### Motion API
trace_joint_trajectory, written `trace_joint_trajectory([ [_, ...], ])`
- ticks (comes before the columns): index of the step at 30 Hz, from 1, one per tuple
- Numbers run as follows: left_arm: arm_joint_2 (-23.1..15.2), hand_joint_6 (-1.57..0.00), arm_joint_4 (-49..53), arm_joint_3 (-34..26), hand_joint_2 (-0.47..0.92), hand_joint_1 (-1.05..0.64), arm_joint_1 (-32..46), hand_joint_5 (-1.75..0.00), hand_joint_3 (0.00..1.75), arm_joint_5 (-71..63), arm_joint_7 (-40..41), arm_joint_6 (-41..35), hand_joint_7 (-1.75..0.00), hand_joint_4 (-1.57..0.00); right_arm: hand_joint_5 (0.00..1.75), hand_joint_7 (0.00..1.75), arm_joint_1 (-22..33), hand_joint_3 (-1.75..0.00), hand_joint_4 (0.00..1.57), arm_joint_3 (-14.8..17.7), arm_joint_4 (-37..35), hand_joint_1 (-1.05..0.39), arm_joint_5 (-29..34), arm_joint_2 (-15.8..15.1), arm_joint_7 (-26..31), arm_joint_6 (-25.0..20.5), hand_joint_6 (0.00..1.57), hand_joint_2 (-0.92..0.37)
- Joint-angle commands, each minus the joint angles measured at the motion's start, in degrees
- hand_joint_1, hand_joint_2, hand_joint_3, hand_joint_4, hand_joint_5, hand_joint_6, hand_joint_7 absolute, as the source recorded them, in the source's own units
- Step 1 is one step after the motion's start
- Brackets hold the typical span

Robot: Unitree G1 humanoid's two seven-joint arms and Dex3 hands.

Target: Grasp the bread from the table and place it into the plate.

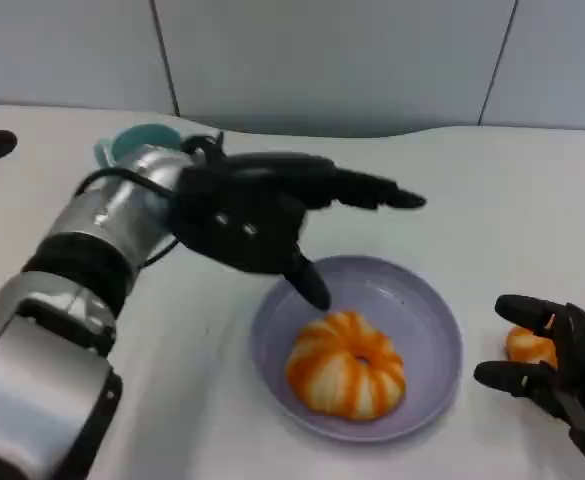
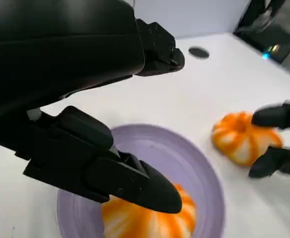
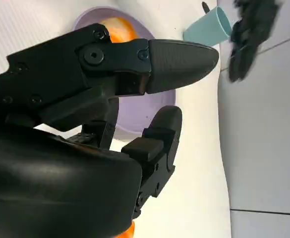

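No readable text, label or number shows anywhere.

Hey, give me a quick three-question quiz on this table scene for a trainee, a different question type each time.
1. True or false: the plate holds nothing.
2. Which robot hand is above the plate? A, left; B, right.
3. Fill in: the second bread lies on the table between the fingers of the ___ robot hand.

Key:
1. False, a bread lies in it.
2. A, the left robot hand.
3. Right: the right robot hand.
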State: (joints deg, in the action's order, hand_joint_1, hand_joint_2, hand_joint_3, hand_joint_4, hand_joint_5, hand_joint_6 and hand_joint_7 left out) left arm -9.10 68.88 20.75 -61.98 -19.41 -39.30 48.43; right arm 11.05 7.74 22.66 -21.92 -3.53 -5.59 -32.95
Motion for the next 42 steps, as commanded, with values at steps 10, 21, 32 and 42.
trace_joint_trajectory([
  [10, -10.1, -0.09, -16.3, -19.0, 0.92, -0.76, 17.1, 0.00, 0.03, 28.8, -22.8, -15.8, -0.01, 0.00, 0.99, 0.73, -0.1, -0.45, 0.46, 1.0, 0.4, -0.36, -0.2, -0.4, 0.9, -1.2, 0.49, -0.92],
  [21, -12.8, -0.39, -31.7, -25.7, 0.92, -0.66, 36.2, -0.89, 0.07, 35.5, -17.5, -35.0, -0.03, -0.16, 0.98, 0.72, -0.5, -0.45, 0.47, 1.3, 0.6, -0.35, -0.4, -0.4, 1.3, -1.9, 0.48, -0.92],
  [32, -16.0, -0.29, -42.5, -23.7, 0.91, -0.34, 47.1, -1.74, 0.02, 29.8, -6.9, -55.8, -1.66, -0.46, 0.99, 0.72, -0.8, -0.46, 0.46, 1.5, 0.0, -0.35, -0.2, -0.7, 0.6, -1.2, 0.46, -0.92],
  [42, -12.6, -0.54, -46.4, -22.1, 0.87, -0.31, 56.3, -1.75, 0.03, 24.9, 2.9, -47.2, -1.75, -0.74, 1.01, 0.72, -1.8, -0.47, 0.47, 1.6, -0.8, -0.35, 0.1, -1.1, 0.7, -1.7, 0.45, -0.92],
])
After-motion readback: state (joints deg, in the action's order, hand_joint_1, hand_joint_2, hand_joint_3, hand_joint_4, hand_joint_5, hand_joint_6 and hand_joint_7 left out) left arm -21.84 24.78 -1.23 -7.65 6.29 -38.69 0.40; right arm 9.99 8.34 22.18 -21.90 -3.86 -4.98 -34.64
